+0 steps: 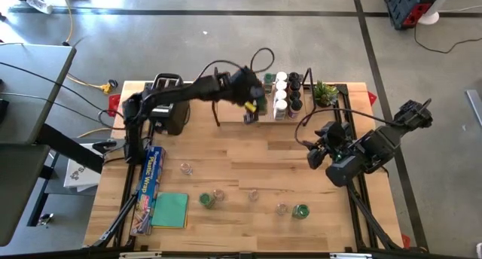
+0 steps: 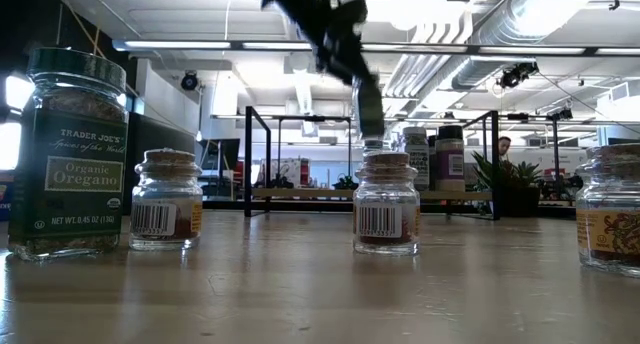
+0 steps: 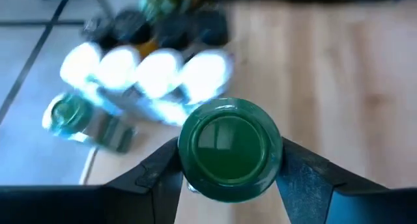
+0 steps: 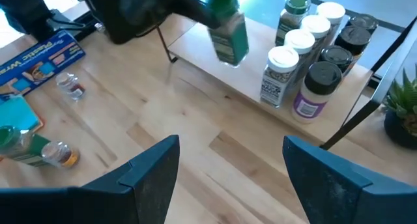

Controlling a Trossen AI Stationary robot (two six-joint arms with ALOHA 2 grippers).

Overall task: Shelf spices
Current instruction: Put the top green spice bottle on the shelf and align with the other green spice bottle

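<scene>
Here, a square-sided glass jar with a glossy round green lid is pinched by the left gripper, held above the shelf at the upper middle of the high view. On its pale wooden board, white-lidded and dark-lidded jars are stood in rows. The right gripper is partly open at centre right. In the low view's left, dried oregano is seen in 1 jar.

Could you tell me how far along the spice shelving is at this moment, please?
Partly done. A cluster of jars already stands on the shelf, white-lidded and dark-lidded ones in rows. In hand: the left gripper is shut on a green-lidded jar, held above the shelf beside that cluster. Left: six or so jars on the table, including the oregano jar. The right gripper waits open over the table.
</scene>
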